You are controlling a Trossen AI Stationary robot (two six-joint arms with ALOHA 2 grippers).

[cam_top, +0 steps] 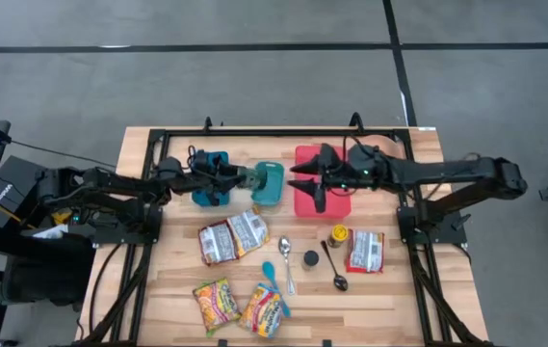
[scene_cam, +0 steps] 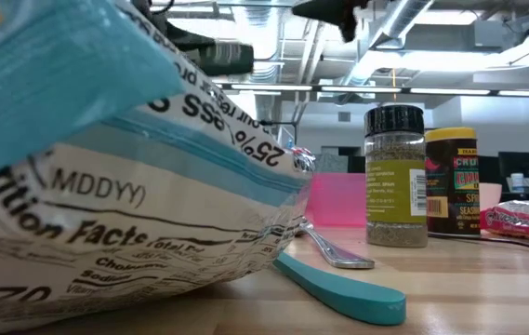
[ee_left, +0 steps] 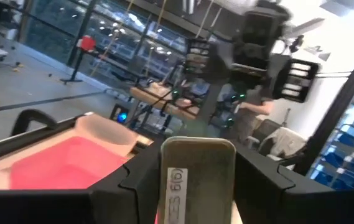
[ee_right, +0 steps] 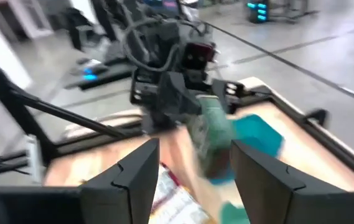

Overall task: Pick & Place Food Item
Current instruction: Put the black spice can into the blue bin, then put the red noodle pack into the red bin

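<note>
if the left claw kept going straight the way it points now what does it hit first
Most likely the right claw. The left claw, shut on a green can, points across the teal bin toward the red bin, where the right claw faces it, open. Their relative heights are unclear.

Small greenish tin [cam_top: 247,176] with a grey lid, held off the table in the left gripper [cam_top: 241,177], lying sideways between the teal bin [cam_top: 267,183] and the second teal bin, lid end [ee_left: 196,174] facing the pink bin [cam_top: 320,193]
</note>
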